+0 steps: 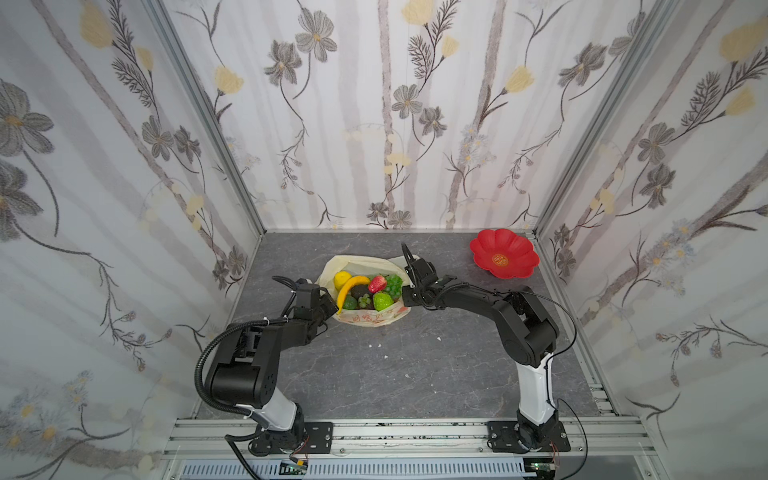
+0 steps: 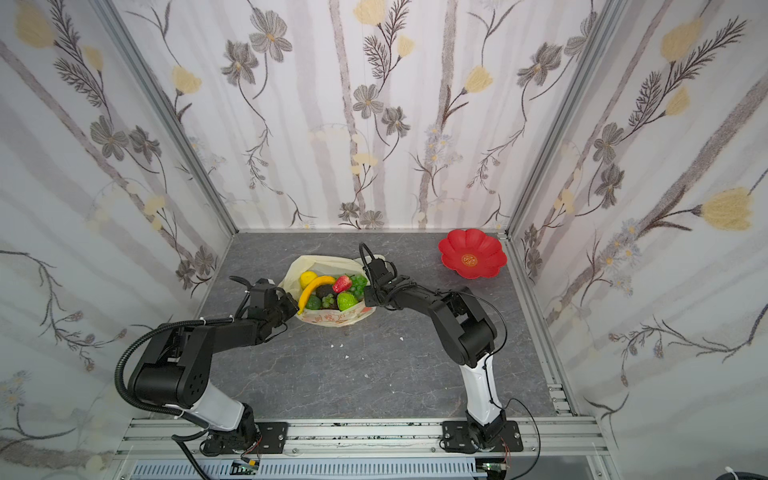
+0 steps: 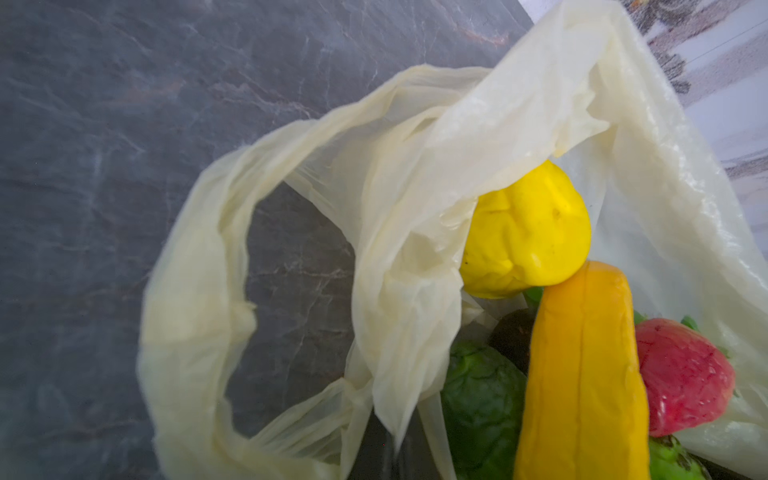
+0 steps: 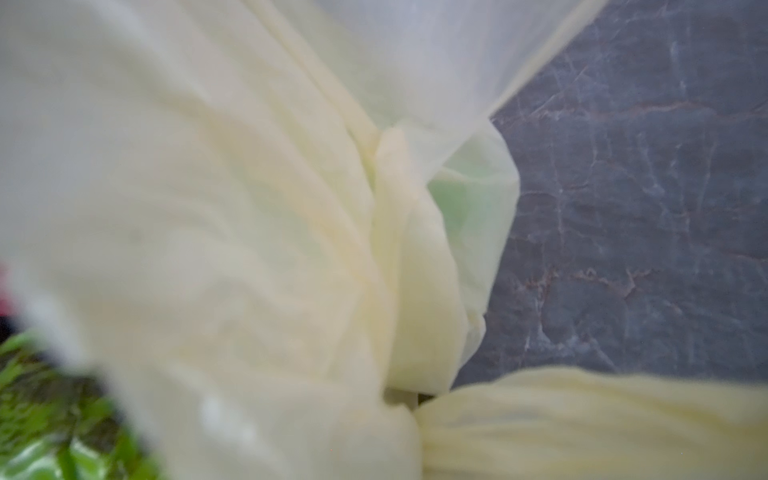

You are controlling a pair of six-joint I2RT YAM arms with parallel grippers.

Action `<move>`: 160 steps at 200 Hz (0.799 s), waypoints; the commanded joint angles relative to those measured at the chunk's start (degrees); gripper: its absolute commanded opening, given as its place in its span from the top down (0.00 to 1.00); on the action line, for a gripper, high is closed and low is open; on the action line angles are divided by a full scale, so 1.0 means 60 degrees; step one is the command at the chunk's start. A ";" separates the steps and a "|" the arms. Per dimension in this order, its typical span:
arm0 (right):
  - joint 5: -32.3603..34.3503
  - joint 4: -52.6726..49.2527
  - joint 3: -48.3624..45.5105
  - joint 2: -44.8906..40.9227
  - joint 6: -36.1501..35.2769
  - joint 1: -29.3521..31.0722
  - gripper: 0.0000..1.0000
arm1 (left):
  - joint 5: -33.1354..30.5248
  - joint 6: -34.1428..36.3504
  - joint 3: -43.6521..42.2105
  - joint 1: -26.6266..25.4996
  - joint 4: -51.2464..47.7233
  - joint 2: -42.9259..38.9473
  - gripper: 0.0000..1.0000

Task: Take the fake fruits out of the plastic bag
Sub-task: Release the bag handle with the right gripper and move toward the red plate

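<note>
The fake fruits lie heaped inside the plastic bag, which sits on the table toward the back. Its mouth is spread upward, so the pile shows in both top views: a long banana on the left, a yellow orange against its far end, a strawberry, green grapes, a bumpy custard apple, and darker pieces underneath that are harder to tell apart. They look light, hard-shelled and glossy, so they will likely slip in a pinch. The banana is best taken across its narrow middle and the round ones across their widest part, top pieces first, since the lower ones seem wedged. The bag is thin, limp film that would probably rise with anything lifted unless it is pinned. Its loose rim droops over the orange in the left wrist view, beside a handle loop lying on the table. The left claw is at the bag's near left edge with its jaws together; whether film is caught between them I cannot tell. The right claw is at the bag's right edge with gathered film filling its wrist view, and its jaws are partly shut. The red plate lies well apart in the far right corner.
</note>
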 commanded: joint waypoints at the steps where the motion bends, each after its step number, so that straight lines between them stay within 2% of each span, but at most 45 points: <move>1: 0.0027 0.0042 0.0388 0.0211 -0.0024 -0.0231 0.79 | 0.0402 -0.0188 0.0221 0.0152 0.1042 0.0398 1.00; 38: -0.0120 0.0211 -0.0150 -0.0241 -0.0082 -0.0368 0.79 | 0.0515 0.0141 0.0144 0.0146 0.1389 0.0551 1.00; 75: -0.0302 0.0330 -0.0756 -0.0765 -0.0083 -0.0375 0.71 | 0.0462 0.0195 -0.0299 0.0147 0.1390 0.0122 1.00; 115: -0.0511 0.0163 -0.1016 -0.1582 -0.0105 -0.0368 0.52 | 0.0721 -0.0020 -0.0723 0.0114 0.1349 -0.0187 1.00; 137: -0.0437 0.0185 -0.1651 -0.2643 -0.0084 -0.0478 0.37 | 0.0764 -0.0071 -0.1145 0.0117 0.1262 -0.0640 1.00; 160: -0.0569 0.0278 -0.2542 -0.3972 0.0058 -0.0892 0.29 | 0.0691 -0.0011 -0.1590 0.0092 0.1105 -0.1289 1.00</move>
